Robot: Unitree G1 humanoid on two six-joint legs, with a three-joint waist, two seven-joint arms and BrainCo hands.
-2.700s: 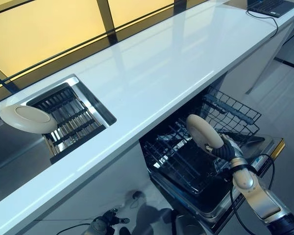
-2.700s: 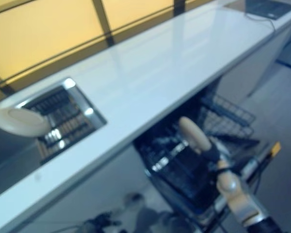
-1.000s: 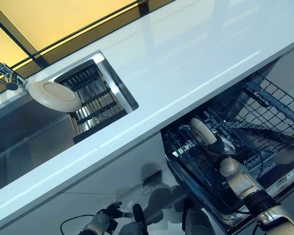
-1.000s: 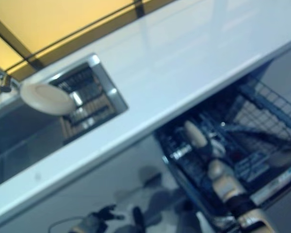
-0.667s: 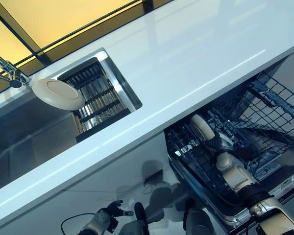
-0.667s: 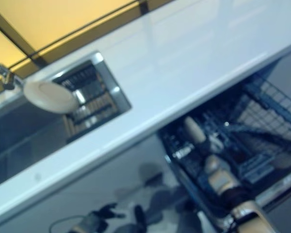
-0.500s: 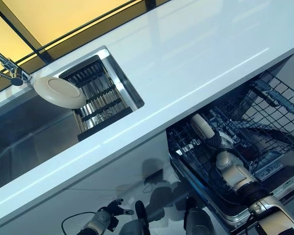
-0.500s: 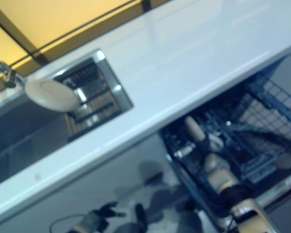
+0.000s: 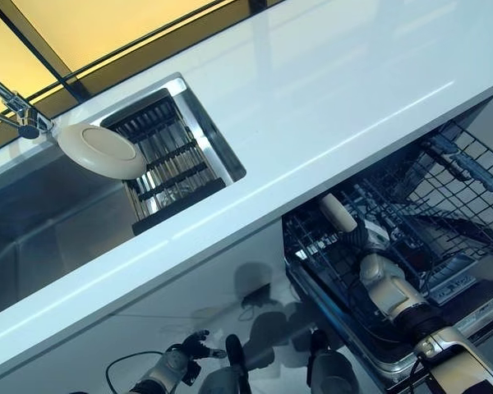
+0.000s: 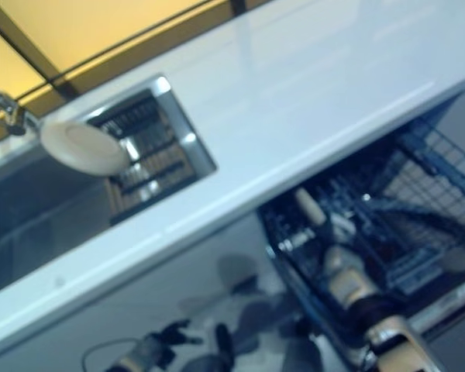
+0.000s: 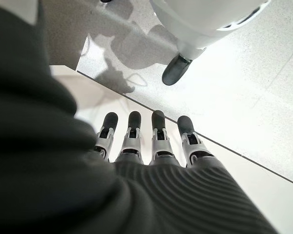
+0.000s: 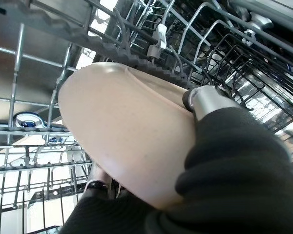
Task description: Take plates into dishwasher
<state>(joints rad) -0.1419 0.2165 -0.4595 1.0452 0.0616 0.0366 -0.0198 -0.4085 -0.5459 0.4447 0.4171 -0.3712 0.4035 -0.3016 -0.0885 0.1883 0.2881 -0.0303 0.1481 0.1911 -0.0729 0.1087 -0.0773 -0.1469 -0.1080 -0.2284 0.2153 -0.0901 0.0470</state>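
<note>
inside the dishwasher rack (image 9: 444, 193), the right hand (image 9: 366, 243) grips a beige plate (image 12: 127, 131) on edge.

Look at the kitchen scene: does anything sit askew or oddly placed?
Yes. A beige plate sits tilted at the sink's edge, beside the tap, not flat. Otherwise nothing odd: the right hand holds another plate on edge in the dishwasher rack; the left hand hangs open, idle.

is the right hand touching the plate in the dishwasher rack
Touching. The right wrist view shows the right hand with a finger curled over the rim of the plate among the dishwasher rack wires.
</note>
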